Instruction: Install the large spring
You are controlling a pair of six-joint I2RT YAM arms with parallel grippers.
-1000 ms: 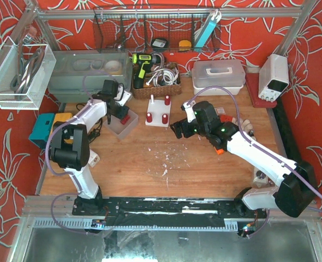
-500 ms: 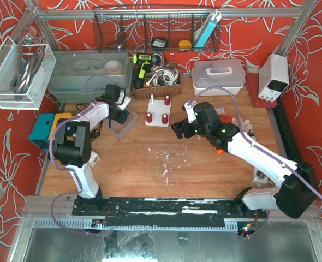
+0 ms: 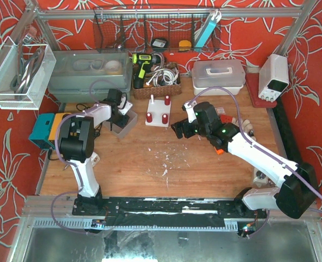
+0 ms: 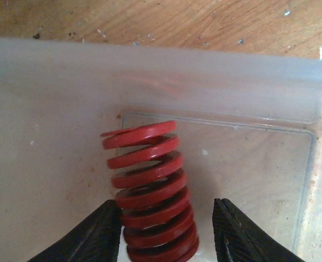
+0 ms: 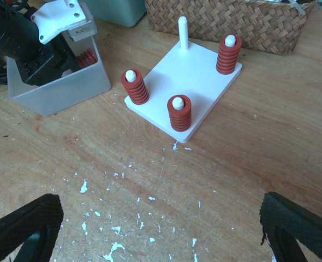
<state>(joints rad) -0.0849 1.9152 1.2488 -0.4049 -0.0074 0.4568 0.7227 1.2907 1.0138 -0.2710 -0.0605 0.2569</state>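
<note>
Judging by how things lie, the pick-up step is in hand, with the spring not yet lifted. On the near side of the peg board (image 5: 196, 76), the right gripper (image 3: 178, 130) is hovering over the table (image 5: 150, 164), jaws spread wide and holding nothing. Three installed springs (image 5: 178, 112) are sitting on the board, and a bare peg (image 5: 182, 31) is standing at its far corner. Just left of the board, the translucent bin (image 5: 57, 90) is holding the large spring (image 4: 150, 180). The left gripper (image 4: 166, 218) is reaching into it, jaws straddling the spring's lower coils. One of its fingers (image 4: 95, 234) is touching them and the other is standing just clear, so nothing is clenched. The spring is running slightly askew between them. Next, I judge, comes a square squeeze, a lift over the bin wall, and lining the coil over that peg.
</note>
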